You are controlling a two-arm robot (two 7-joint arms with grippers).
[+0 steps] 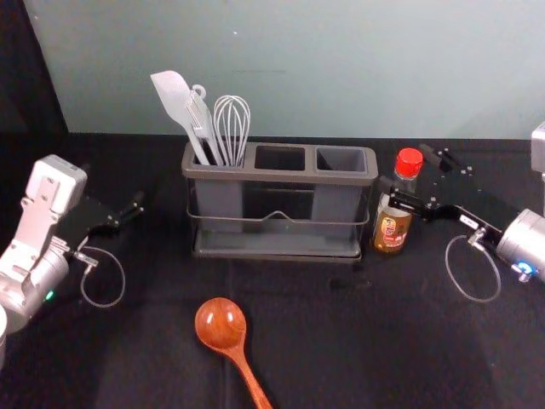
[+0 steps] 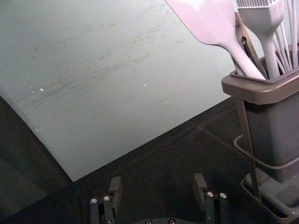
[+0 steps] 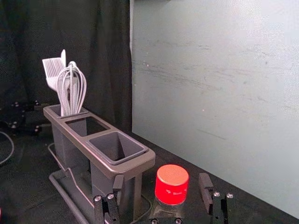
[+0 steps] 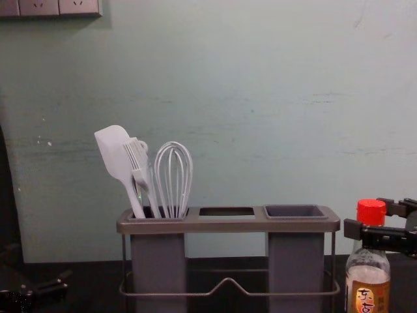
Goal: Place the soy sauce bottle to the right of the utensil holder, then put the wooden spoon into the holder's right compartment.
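The soy sauce bottle with its red cap stands upright, just right of the utensil holder. My right gripper is open around the bottle's upper part; in the right wrist view gaps separate the red cap from both fingers of the right gripper. Chest view: the fingers reach in from the right at the neck of the bottle. A wooden spoon lies in front of the holder, bowl towards it. My left gripper is idle left of the holder; its wrist view shows the left gripper open.
A white spatula, a brush and a whisk stand in the holder's left compartment. Its middle and right compartments hold nothing visible. A pale wall rises behind the black tabletop.
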